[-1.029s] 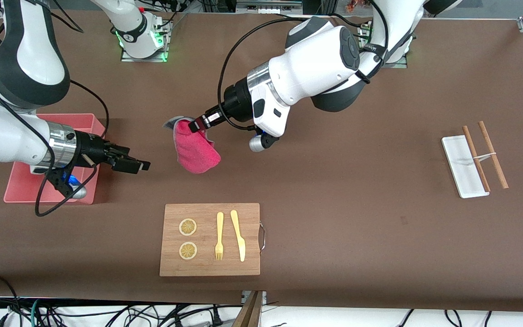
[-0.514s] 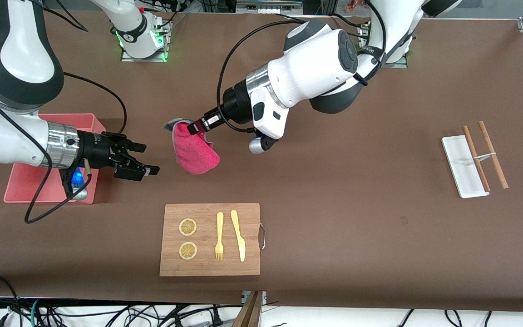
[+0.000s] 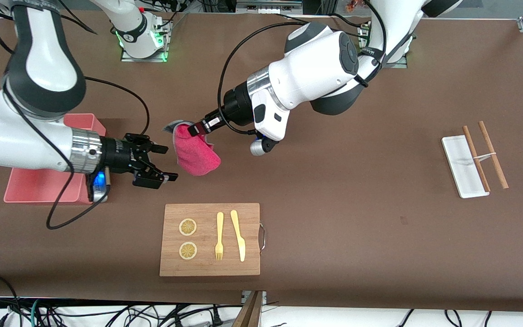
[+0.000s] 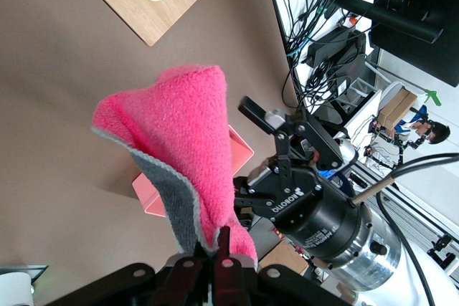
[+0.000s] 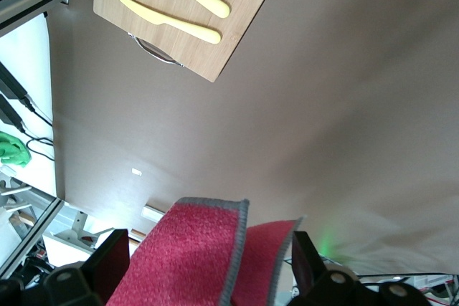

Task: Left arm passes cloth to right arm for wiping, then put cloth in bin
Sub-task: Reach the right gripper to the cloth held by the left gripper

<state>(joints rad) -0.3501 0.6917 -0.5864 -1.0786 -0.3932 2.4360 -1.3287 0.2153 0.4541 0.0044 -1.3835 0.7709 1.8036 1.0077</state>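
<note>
- Front view: left claw [image 3: 196,128] is pressed together on the upper edge of the small soft magenta-pink cloth with grey reverse [image 3: 194,153], up in the air over bare brown counter [image 3: 357,190].
- The cloth hangs down from the left claw in a loose fold, its grey side showing along the edge at the grip.
- Right claw [image 3: 165,163] is spread wide and holds nothing; it sits just beside the hanging cloth, one finger [image 3: 158,148] level with the cloth's upper part, the other lower.
- Right wrist view: the cloth [image 5: 215,249] lies between the two spread fingers [image 5: 111,261]; contact cannot be told.
- Left wrist view: the cloth [image 4: 188,141] rises from the pinched fingertips, with the right claw [image 4: 269,148] close at its side.
- Salmon-pink rectangular plastic bin [image 3: 39,184] stands on the counter below the right arm's wrist, toward the right arm's end from both claws.
- Wooden cutting board [image 3: 210,239] with two lemon slices [image 3: 188,238], yellow fork [image 3: 219,235] and yellow knife [image 3: 238,235] lies nearer the front camera than both claws.
- White rectangular tray [image 3: 463,167] with wooden chopsticks [image 3: 485,155] lies well apart, toward the left arm's end.
</note>
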